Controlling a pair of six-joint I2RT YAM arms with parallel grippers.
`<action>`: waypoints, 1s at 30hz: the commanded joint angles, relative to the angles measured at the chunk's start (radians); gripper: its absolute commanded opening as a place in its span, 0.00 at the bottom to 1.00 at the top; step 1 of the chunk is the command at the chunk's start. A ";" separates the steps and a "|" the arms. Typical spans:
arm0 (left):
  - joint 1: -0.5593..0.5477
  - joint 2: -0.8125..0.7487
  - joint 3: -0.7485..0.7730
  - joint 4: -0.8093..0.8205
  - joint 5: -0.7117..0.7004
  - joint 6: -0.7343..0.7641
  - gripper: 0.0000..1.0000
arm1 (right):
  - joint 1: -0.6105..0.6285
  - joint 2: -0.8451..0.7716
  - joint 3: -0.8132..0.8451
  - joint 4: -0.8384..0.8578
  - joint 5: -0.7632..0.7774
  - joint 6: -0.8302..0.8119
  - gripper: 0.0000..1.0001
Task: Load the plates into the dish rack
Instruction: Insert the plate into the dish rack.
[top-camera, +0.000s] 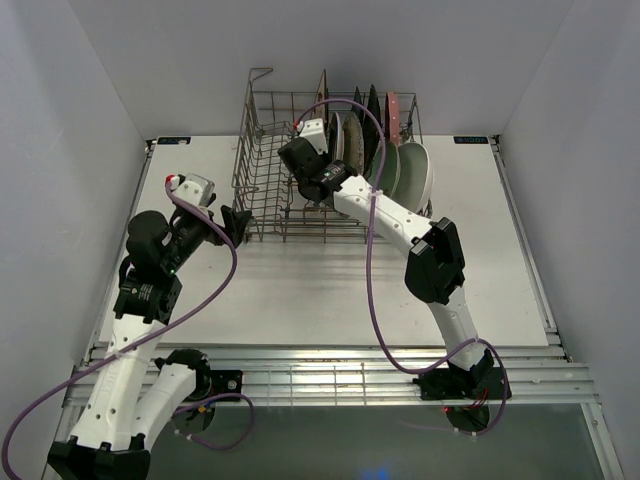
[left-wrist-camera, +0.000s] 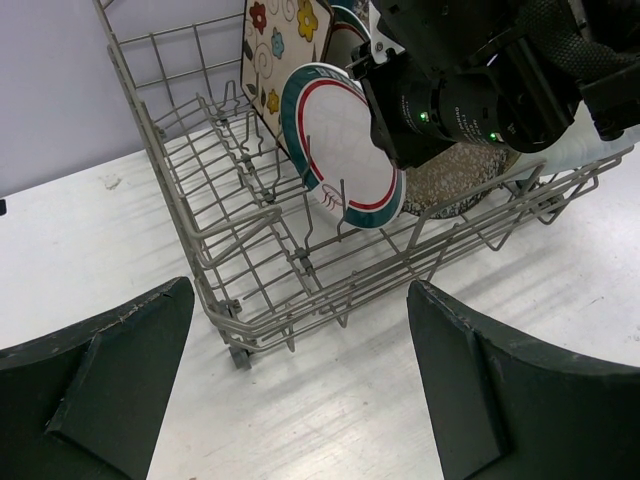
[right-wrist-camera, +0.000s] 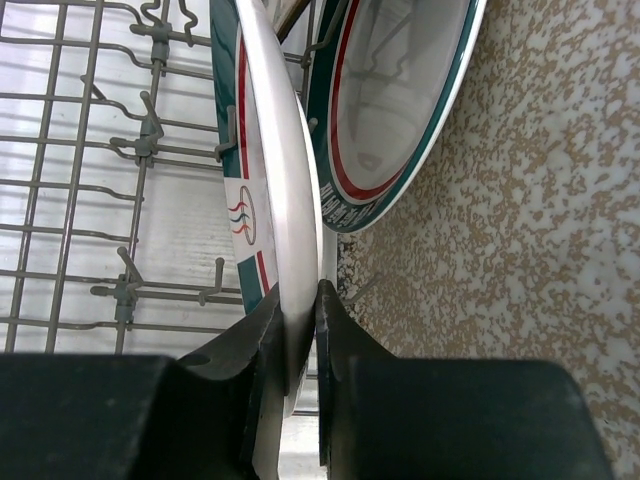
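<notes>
The grey wire dish rack (top-camera: 262, 170) stands at the back of the table with several plates (top-camera: 400, 165) upright in its right half. My right gripper (right-wrist-camera: 300, 310) reaches into the rack and is shut on the rim of a white plate with a green and red rim (right-wrist-camera: 280, 170), which stands on edge between the tines. A second plate with the same rim (right-wrist-camera: 400, 90) and a speckled grey plate (right-wrist-camera: 520, 250) stand right behind it. My left gripper (left-wrist-camera: 300, 385) hangs open and empty over the table, just in front of the rack's near left corner (left-wrist-camera: 236, 350).
A cream flowered square plate (left-wrist-camera: 280, 50) stands behind the rimmed plate (left-wrist-camera: 345, 150) in the rack. The rack's left half (left-wrist-camera: 200, 200) holds only bare tines. The right arm's body (left-wrist-camera: 450, 90) leans over the rack's right side.
</notes>
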 joint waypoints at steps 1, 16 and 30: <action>0.000 -0.026 -0.001 -0.001 0.021 -0.001 0.98 | 0.011 -0.055 0.011 0.052 -0.117 0.084 0.08; 0.000 -0.021 0.002 -0.006 0.022 -0.006 0.98 | 0.022 -0.034 0.141 -0.044 -0.120 0.101 0.08; 0.000 -0.006 0.008 -0.015 0.019 -0.001 0.98 | 0.020 -0.037 0.156 -0.072 -0.170 0.184 0.08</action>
